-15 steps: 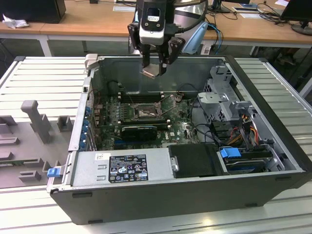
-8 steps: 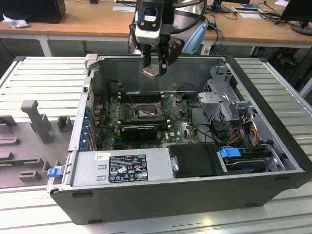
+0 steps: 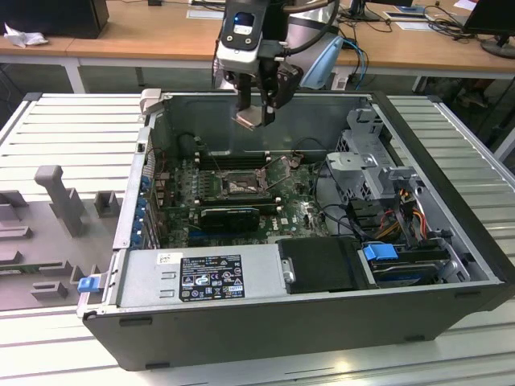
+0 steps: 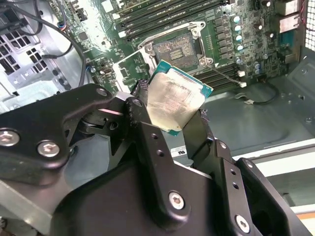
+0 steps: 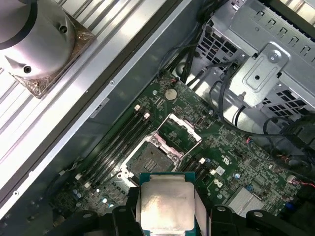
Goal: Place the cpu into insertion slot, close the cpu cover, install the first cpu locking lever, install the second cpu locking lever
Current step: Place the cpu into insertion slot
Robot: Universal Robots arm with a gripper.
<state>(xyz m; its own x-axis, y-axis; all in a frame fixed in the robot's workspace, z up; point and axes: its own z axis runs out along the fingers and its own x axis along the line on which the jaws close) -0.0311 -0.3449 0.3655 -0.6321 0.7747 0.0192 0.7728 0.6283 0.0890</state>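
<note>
Upper centre, exterior view: the gripper (image 3: 254,112) pinches the cpu (image 4: 174,101) by its edges, sparing its faces, seemingly above the insertion slot (image 4: 176,48).

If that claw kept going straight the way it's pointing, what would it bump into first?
Likely the square silver-rimmed socket on the green board, touched first by the flat silvery chip the claw grips. Depth is unclear; it may land beside it.
</note>
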